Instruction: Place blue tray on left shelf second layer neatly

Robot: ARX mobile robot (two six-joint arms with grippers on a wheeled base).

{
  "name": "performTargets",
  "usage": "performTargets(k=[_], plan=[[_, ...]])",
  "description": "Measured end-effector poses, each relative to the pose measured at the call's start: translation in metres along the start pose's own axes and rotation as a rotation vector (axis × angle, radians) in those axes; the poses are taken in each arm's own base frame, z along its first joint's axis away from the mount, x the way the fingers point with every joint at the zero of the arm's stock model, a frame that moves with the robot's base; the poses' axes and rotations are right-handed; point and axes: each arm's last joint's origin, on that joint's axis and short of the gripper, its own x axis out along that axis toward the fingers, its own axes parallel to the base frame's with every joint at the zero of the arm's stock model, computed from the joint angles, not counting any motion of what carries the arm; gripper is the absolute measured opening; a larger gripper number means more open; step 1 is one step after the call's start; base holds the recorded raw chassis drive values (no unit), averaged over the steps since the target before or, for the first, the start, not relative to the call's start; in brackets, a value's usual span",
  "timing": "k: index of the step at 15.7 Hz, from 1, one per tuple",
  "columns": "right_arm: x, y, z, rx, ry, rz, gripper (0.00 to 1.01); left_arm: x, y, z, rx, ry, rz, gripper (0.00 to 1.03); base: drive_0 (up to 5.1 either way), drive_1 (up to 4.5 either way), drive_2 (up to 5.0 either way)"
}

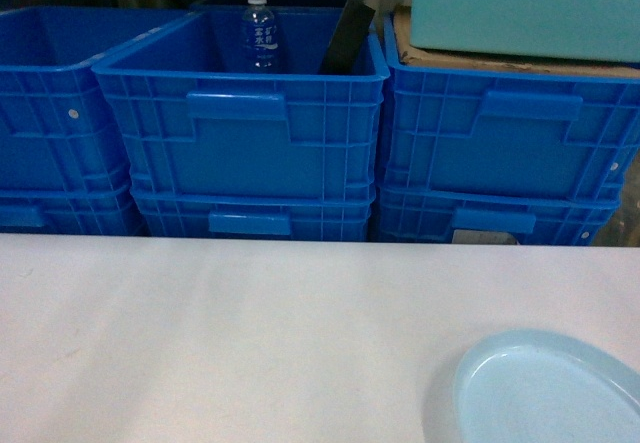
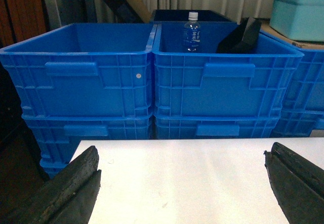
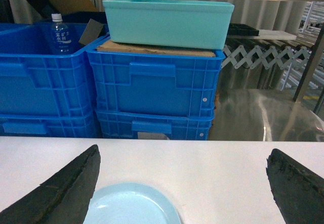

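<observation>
While head view shows no grippers, each wrist cam does: left gripper (image 2: 182, 186) fingers spread wide over bare white table (image 2: 177, 173), holding nothing; right gripper (image 3: 183, 188) likewise spread wide, blue tray (image 3: 132, 206) lying flat on table between its fingers, nearer the left one, not pinched. Head view puts tray (image 1: 550, 388) at near right corner, cut by frame edge, so long axis can't tell. Beyond table: stacked blue crates (image 1: 240, 133); middle one holds water bottle (image 1: 258, 31) upright & a black object (image 1: 348, 38) leaning. Right stack carries cardboard (image 3: 157, 48), turquoise box (image 3: 169, 21) on top. Only right wrist cam shows accordion rack (image 3: 263, 57) far right.
</observation>
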Motion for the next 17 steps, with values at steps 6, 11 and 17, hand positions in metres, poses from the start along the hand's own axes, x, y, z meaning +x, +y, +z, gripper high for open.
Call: performTargets(k=[6, 11, 17], plan=[[0.0, 0.0, 0.0, 0.0, 0.0, 0.0, 0.98, 0.0, 0.0, 0.0, 0.0, 0.0, 0.0, 0.98, 0.0, 0.0, 0.0], [0.0, 0.0, 0.0, 0.0, 0.0, 0.0, 0.98, 0.0, 0.0, 0.0, 0.0, 0.0, 0.0, 0.98, 0.0, 0.0, 0.0], [0.064, -0.024, 0.034, 0.36, 0.327, 0.248, 0.98, 0.0, 0.0, 0.0, 0.0, 0.0, 0.0, 0.98, 0.0, 0.0, 0.0]])
